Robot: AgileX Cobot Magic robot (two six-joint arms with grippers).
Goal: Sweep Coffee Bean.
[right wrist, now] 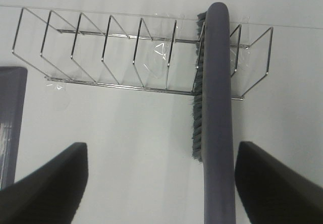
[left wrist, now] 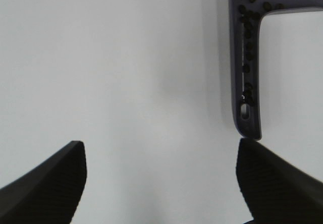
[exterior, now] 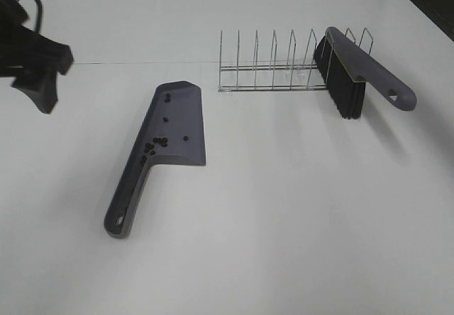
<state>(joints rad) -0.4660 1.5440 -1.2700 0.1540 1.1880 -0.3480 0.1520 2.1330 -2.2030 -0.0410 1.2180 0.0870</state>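
Coffee beans (exterior: pixel 157 143) all inside the grey-purple dustpan (exterior: pixel 179 123): a cluster at the corner where pan meets handle, a few scattered across the pan floor. More beans lodged down the handle channel (left wrist: pixel 247 57), some right by the hanging slot, as seen from the left wrist camera. No loose beans visible on the white table (exterior: pixel 284 223) in any view.

Dustpan flat on the table, left of centre, handle pointing toward the near edge. Not held by anything.

Brush (exterior: pixel 355 74) parked in the wire rack (exterior: pixel 273 67) at the far side, bristles down, handle sloping out to the right. Untouched by either arm.

Left gripper (left wrist: pixel 160 178) hovering above bare table just beside the end of the dustpan handle; jaws spread wide, nothing between them, one fingertip (left wrist: pixel 272 183) close to the handle tip but not clearly touching. In the high view, this arm up at the left edge, well clear of the pan.

Right gripper (right wrist: pixel 161 183) above the brush handle, jaws parted to either side of it, not closed on it; brush resting on the rack by its own weight.

Judgement: sweeping looks finished, beans collected, both tools set down and released. Little left, perhaps only arms pulling back. Emptying the pan, if wanted, not yet done.
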